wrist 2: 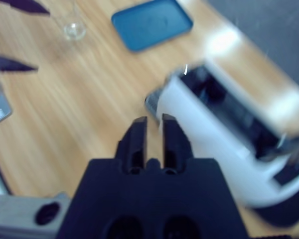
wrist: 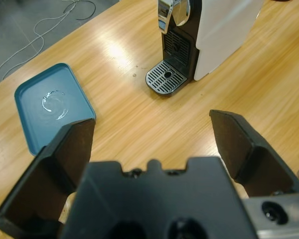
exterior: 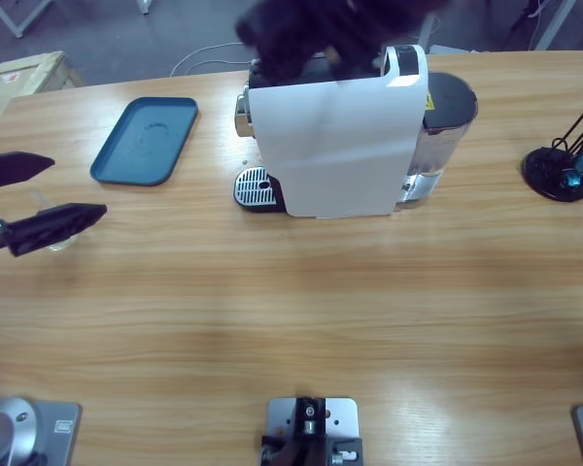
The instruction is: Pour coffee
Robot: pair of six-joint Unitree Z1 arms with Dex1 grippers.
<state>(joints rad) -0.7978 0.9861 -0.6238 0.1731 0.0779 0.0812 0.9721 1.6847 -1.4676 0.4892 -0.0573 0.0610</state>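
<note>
Left gripper (exterior: 63,194) was found at the table's left edge in the high view, its two black jaws spread wide apart and holding nothing. A small clear tumbler (exterior: 58,236) stood on the wooden table (exterior: 291,311) right at the lower jaw, partly covered by it; whether jaw and glass touched could not be told. No liquid level could be made out in that glass (it appeared too faint in the high view, and in the right wrist view (wrist 2: 74,29) it showed only as a clear rim and base), so the coffee itself could not be confirmed by sight.

From the left wrist view, the opened gripper (wrist: 154,134) faced the white coffee machine (wrist: 209,35), with its drip grille (wrist: 165,79) well ahead and the teal tray (wrist: 50,107) off to one side, lying flat on the table.

Right gripper (wrist 2: 153,130) had its jaws drawn close with a narrow gap between them, gripping nothing, and hung above the coffee machine. In the high view it showed only as a dark blurred mass (exterior: 321,34) over the machine's top.

A black stand with blue capsules (exterior: 564,165) sat near the table's right edge.
</note>
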